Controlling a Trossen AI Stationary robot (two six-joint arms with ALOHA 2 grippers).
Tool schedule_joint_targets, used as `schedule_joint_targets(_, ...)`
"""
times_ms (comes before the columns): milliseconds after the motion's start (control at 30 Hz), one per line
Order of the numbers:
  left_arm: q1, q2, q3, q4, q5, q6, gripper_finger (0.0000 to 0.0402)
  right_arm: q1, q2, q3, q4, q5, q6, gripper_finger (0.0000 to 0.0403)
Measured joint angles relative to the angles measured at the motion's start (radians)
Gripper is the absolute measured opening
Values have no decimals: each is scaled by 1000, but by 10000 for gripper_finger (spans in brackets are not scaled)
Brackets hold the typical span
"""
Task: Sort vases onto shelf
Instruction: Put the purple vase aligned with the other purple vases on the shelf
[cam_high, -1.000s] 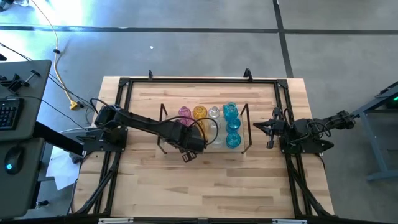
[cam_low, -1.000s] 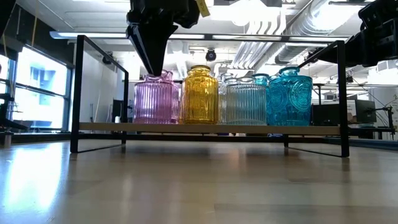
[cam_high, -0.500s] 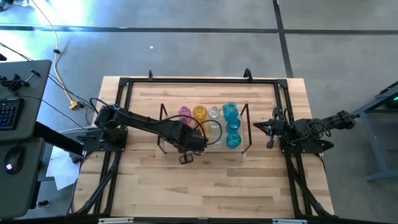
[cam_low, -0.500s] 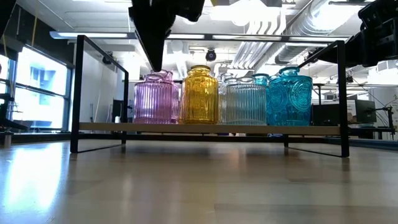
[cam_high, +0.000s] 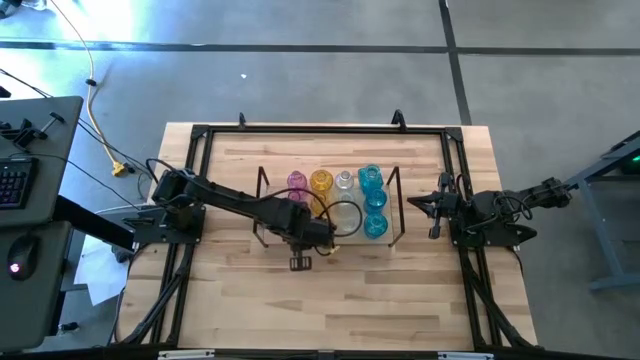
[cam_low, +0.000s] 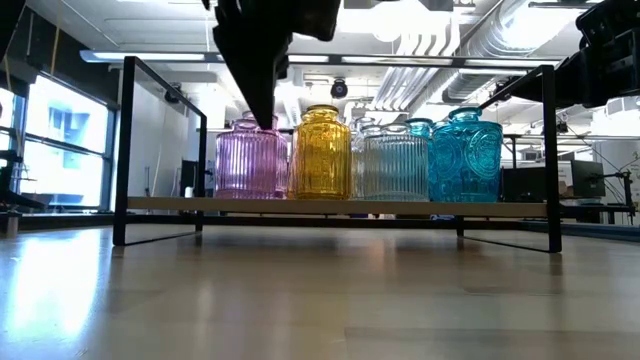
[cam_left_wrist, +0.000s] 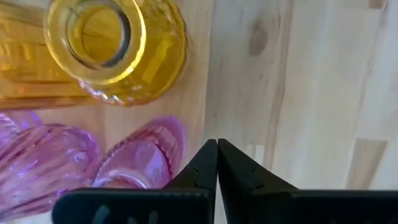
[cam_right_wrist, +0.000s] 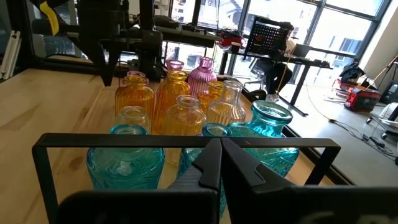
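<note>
Several small glass vases stand on their bases in rows on the shelf (cam_low: 160, 204): pink (cam_low: 248, 160), amber-yellow (cam_low: 322, 155), clear (cam_low: 395, 165) and cyan-blue (cam_low: 465, 155). From above the same rows show as pink (cam_high: 297, 181), yellow (cam_high: 321, 181), clear (cam_high: 345, 180) and blue (cam_high: 375, 200). My left gripper (cam_left_wrist: 217, 147) points steeply down over the shelf's near left part, shut and empty. Its tip (cam_low: 266, 120) is level with the top of a pink vase (cam_left_wrist: 146, 158), close beside it. My right gripper (cam_right_wrist: 221, 149) waits shut and level at the table's right (cam_high: 430, 205), facing the shelf's end frame. My left gripper's shut fingers (cam_left_wrist: 199, 163) stand right beside the rim of the pink vase (cam_left_wrist: 177, 146), coming from above. I cannot tell whether they touch it. Nothing is between the fingers.
Black frame rails (cam_high: 320, 130) run around the tabletop. The shelf's wire end frames (cam_low: 122, 150) (cam_low: 550, 155) rise at its short ends. Bare wood (cam_high: 330, 300) lies between the shelf and the table's near edge. A desk with a keyboard (cam_high: 15, 180) stands left of the table.
My left gripper has rolled about its own pointing line and tipped more steeply downward while staying over the shelf's near left part. In the low view its outline has narrowed to a point beside the pink vase's top. The vases have stayed where they were.
</note>
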Motion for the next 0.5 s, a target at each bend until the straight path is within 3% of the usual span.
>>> schedule_joint_targets(333,9,0,-1,-2,-102,2,0,0,0,0,0,0,0,0)
schedule_joint_targets(500,13,0,-1,-2,-103,-2,0,0,0,0,0,0,0,0)
